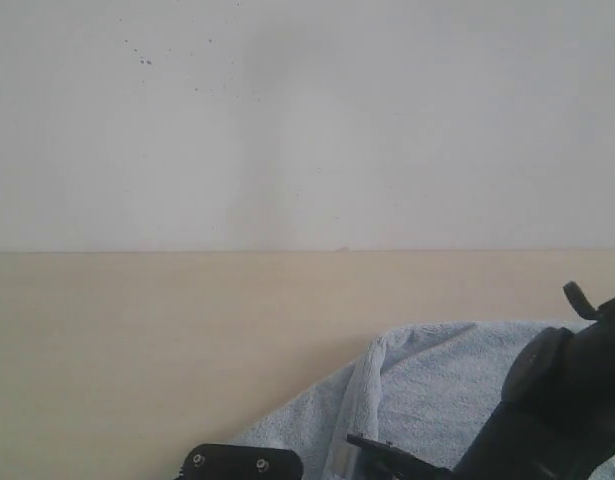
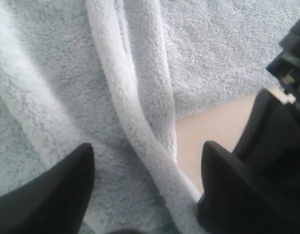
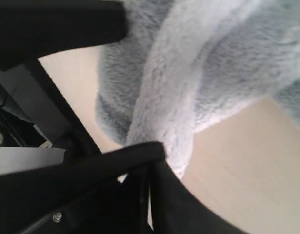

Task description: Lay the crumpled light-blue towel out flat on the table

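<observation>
The towel (image 1: pixel 427 390) lies at the near edge of the table (image 1: pixel 137 350), toward its near right corner. It runs out of the exterior view at the bottom and the right, so its full outline and true long axis cannot be told. What shows is a rounded lobe of pale blue terry, its far border curving well short of the table's far edge, where the white wall (image 1: pixel 287 120) begins. A thick rolled fold (image 2: pixel 125 97) is the clearest line in the cloth — it runs from the near edge toward the far edge, leaning slightly right as it goes, and the cloth on both sides of it is rumpled rather than flat. The left gripper (image 2: pixel 147 148) hangs close over that fold with its jaws wide apart, one black finger on each side of the ridge, not closed on it. A small patch of bare table shows beside the fold near one finger. The right gripper (image 3: pixel 152 173) has its jaws closed together, and a bunched tip of the towel ends right at the joined fingertips — it looks pinched there, with the cloth raised clear of the table beneath. The right arm (image 1: pixel 567 400) stands over the towel's right part, by the table's near right corner
</observation>
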Tool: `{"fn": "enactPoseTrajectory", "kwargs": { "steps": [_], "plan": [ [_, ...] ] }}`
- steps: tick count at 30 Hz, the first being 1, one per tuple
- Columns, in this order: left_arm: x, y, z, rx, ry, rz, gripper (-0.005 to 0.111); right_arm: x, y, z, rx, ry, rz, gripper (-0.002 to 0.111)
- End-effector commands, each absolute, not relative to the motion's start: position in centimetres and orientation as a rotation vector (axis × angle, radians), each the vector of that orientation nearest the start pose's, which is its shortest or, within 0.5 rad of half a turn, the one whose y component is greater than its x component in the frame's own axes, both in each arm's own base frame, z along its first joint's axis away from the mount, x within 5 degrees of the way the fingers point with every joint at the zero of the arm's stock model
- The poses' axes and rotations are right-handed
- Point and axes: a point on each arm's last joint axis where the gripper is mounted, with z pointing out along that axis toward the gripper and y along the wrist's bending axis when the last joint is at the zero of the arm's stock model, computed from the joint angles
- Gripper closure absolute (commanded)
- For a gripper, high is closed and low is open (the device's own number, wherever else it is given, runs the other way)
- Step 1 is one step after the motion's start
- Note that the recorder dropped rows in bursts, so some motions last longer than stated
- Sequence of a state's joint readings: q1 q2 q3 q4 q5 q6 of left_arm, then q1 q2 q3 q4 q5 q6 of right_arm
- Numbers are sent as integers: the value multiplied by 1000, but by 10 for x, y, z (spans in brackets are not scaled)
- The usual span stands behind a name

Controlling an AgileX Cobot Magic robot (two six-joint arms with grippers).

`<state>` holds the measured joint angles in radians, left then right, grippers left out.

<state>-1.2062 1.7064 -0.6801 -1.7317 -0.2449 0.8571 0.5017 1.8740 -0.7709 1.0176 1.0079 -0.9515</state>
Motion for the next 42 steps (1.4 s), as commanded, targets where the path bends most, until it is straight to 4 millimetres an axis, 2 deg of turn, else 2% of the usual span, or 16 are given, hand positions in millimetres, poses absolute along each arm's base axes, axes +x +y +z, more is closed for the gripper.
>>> {"fn": "enactPoseTrajectory", "kwargs": {
  "steps": [1, 6, 14, 20, 23, 28, 31, 34, 36, 39, 40, 42],
  "plan": [
    [124, -266, 137, 301, 2573, -537, 45, 201, 190, 123, -1077, 2867, 1347, 109],
    [124, -266, 137, 301, 2573, -537, 45, 218, 191, 137, -1064, 2793, 1324, 109],
    [126, -265, 133, 297, 2574, -501, 45, 247, 154, 168, -870, 2754, 1433, 109],
    [126, -266, 125, 348, 2576, -466, 45, 256, 143, 179, -777, 2715, 1340, 109],
    [130, -268, 136, 409, 2512, -451, 45, 257, 143, 179, -760, 2714, 1321, 109],
    [141, -269, 171, 441, 2354, -404, 45, 258, 142, 179, -747, 2719, 1315, 109],
    [144, -275, 189, 586, 2261, -388, 46, 258, 142, 179, -747, 2719, 1315, 109],
    [132, -289, 192, 652, 2268, -505, 56, 258, 142, 179, -747, 2719, 1315, 109],
    [120, -297, 185, 668, 2307, -566, 67, 258, 142, 179, -747, 2719, 1315, 109],
    [109, -304, 172, 707, 2339, -563, 76, 258, 142, 179, -752, 2719, 1311, 109],
    [107, -305, 169, 704, 2349, -565, 82, 257, 142, 179, -756, 2720, 1312, 109],
    [101, -307, 167, 735, 2346, -566, 101, 257, 142, 180, -758, 2718, 1314, 109]
  ]
}}
